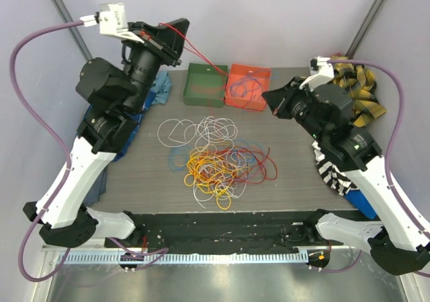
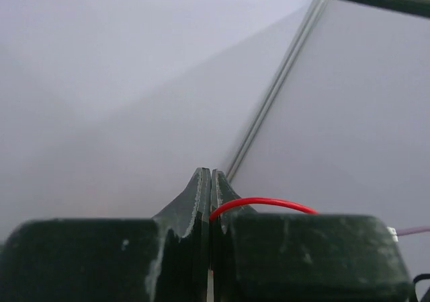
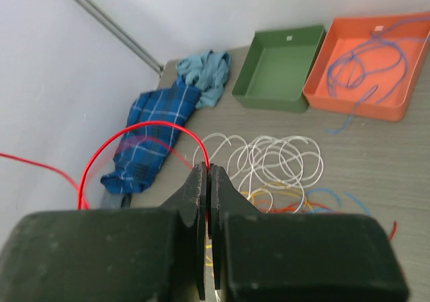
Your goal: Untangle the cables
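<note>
Left gripper [image 1: 179,31] is raised high at approx 11 o'clock from table ctr, jaws pinched tight on a thin red cable [image 1: 201,54]. Right gripper [image 1: 267,100] sits at 2 o'clock, jaws clamped on the same red cable, which spans btwn the two over the green rectangular plastic tray [image 1: 201,87]. The other thin looping cables [image 1: 215,159] (yellow, orange, white, red, blue) lie tangled mid-table. An orange rectangular plastic tray [image 1: 235,73], touching the green one at its 3 o'clock side, holds a blue wire [image 1: 252,87].
</note>
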